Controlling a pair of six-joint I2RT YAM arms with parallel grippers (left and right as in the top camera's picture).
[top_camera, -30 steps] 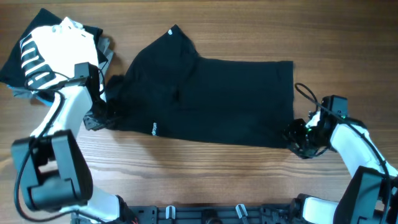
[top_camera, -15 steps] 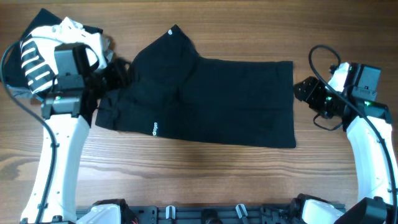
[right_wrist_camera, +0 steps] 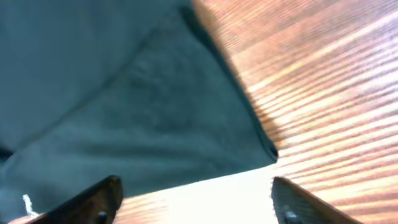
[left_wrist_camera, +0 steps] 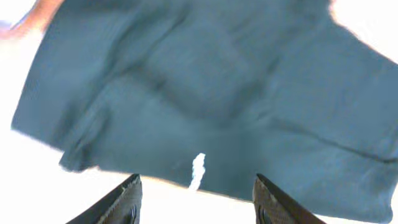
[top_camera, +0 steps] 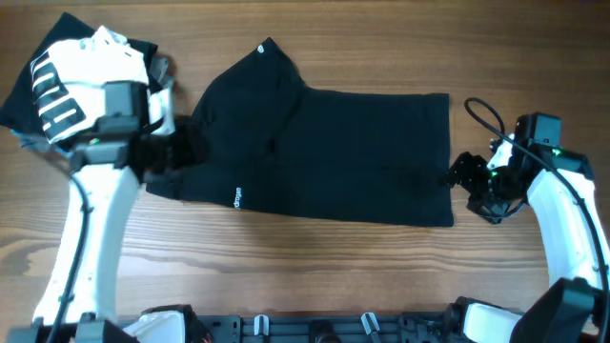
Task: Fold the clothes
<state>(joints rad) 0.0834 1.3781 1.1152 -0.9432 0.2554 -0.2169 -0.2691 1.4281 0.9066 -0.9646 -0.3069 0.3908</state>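
The black garment (top_camera: 324, 148) lies spread flat across the middle of the table, a small white mark (top_camera: 235, 196) near its front left edge. My left gripper (top_camera: 181, 150) hovers at the garment's left end, open and empty; in the left wrist view the cloth (left_wrist_camera: 205, 93) and its white mark (left_wrist_camera: 197, 169) lie just beyond the fingertips (left_wrist_camera: 127, 196). My right gripper (top_camera: 464, 181) hovers open and empty at the garment's right edge near the front right corner (right_wrist_camera: 264, 149), which shows in the right wrist view between the spread fingertips (right_wrist_camera: 99, 196).
A white top with black stripes (top_camera: 67, 81) lies on a dark cloth with grey pieces (top_camera: 162, 76) at the back left, just behind my left arm. Bare wooden table (top_camera: 315, 267) lies in front of the garment. The robot base rail (top_camera: 315, 329) runs along the front edge.
Both arms rose and swung back, then came partway down again. The left gripper now sits at the garment's left edge, the right gripper at its right edge. The garment has not moved.
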